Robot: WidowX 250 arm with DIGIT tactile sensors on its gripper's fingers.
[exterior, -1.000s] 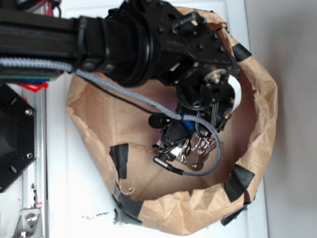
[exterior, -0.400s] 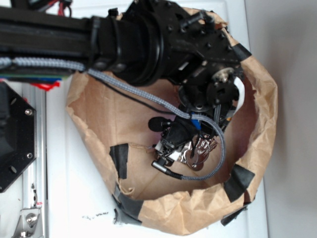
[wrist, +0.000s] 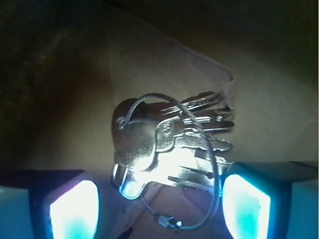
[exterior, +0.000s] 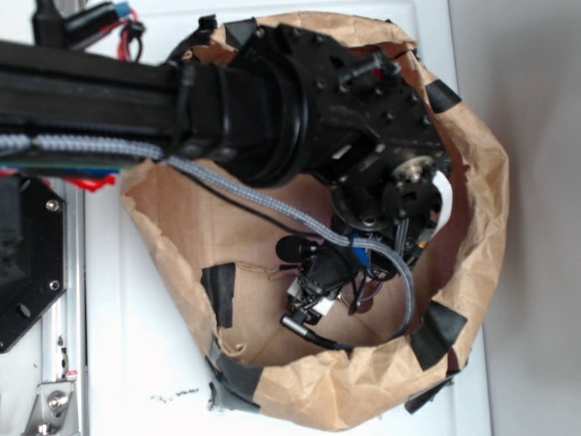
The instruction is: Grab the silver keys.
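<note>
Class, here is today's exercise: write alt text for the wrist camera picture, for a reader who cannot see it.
A bunch of silver keys on a thin wire ring lies on brown paper, seen from close above. The open gripper hangs over it, one glowing blue-white fingertip at each lower corner, the keys in the gap between them.
</note>
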